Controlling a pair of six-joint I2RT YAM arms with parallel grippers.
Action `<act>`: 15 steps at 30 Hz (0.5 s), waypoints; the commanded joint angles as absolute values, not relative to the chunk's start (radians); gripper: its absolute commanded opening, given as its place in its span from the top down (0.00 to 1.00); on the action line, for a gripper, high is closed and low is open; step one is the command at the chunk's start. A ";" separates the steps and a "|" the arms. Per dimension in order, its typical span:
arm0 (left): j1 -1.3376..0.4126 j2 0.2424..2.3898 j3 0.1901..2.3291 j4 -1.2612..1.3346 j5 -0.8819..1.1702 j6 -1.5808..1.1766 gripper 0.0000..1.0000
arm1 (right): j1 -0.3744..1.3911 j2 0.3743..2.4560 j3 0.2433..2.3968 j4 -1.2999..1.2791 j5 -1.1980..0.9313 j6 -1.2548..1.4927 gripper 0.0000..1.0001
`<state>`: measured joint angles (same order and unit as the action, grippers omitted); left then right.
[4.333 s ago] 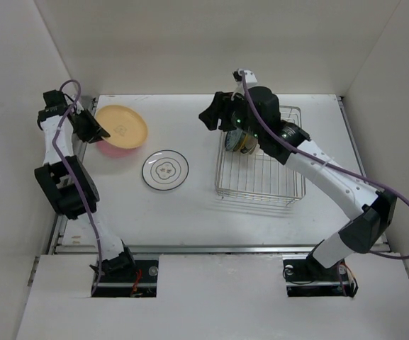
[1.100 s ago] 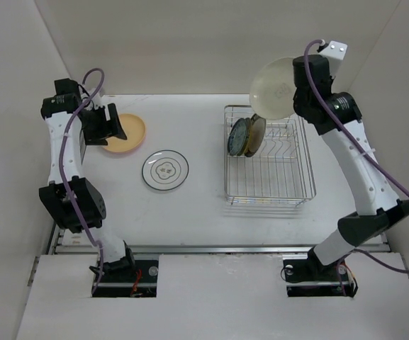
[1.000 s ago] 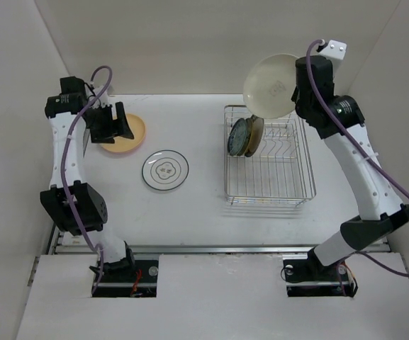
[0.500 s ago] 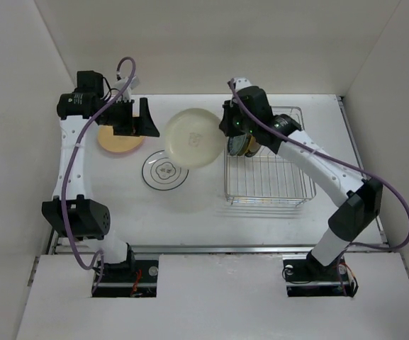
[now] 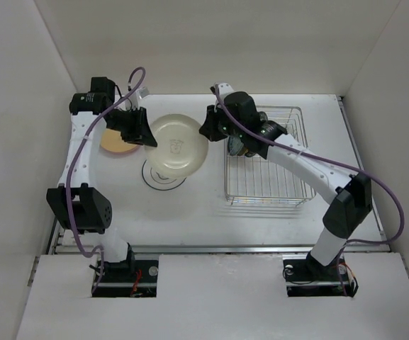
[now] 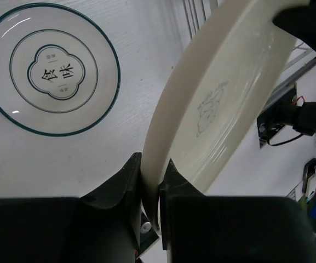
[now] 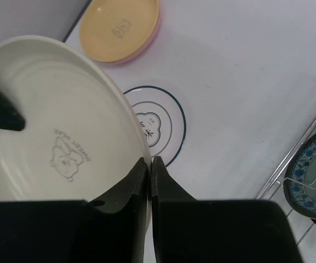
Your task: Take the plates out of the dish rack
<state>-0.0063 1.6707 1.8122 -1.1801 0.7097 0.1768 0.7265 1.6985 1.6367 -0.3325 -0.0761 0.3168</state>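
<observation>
A cream plate (image 5: 178, 144) hangs tilted in the air above the table's middle, gripped from both sides. My left gripper (image 5: 147, 134) is shut on its left rim (image 6: 151, 175). My right gripper (image 5: 205, 131) is shut on its right rim (image 7: 150, 164). Under it lies a white plate with a dark teal rim (image 5: 154, 183), half hidden in the top view and plain in the left wrist view (image 6: 51, 68). The silver wire dish rack (image 5: 268, 177) stands at the right. A blue patterned plate (image 7: 311, 175) still stands in it.
An orange-yellow plate (image 5: 112, 142) lies on a pink one at the back left, just behind my left arm. White walls close in the table at the left, back and right. My right arm stretches across the rack's back left corner.
My right arm has carried the cream plate from high above the rack down and left to the table's middle. My left gripper came right from the orange-yellow plate and shut on the cream plate's rim.
</observation>
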 commanded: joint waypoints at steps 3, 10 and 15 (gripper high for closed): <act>-0.005 1.647 1.822 -1.175 0.666 0.150 1.00 | 0.741 1.712 1.660 -0.219 -0.158 0.353 0.99; 0.095 1.649 1.822 -1.099 0.675 0.049 1.00 | 0.741 1.741 1.725 -0.276 -0.089 0.353 0.43; 0.308 1.710 1.832 -0.965 0.686 -0.125 1.00 | 0.741 1.724 1.758 -0.350 0.072 0.373 0.34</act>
<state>0.1932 1.6844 1.8126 -1.0885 0.6800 0.0170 0.7345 1.7481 1.7058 -0.3370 -0.0292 0.3534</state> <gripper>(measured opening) 0.124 0.652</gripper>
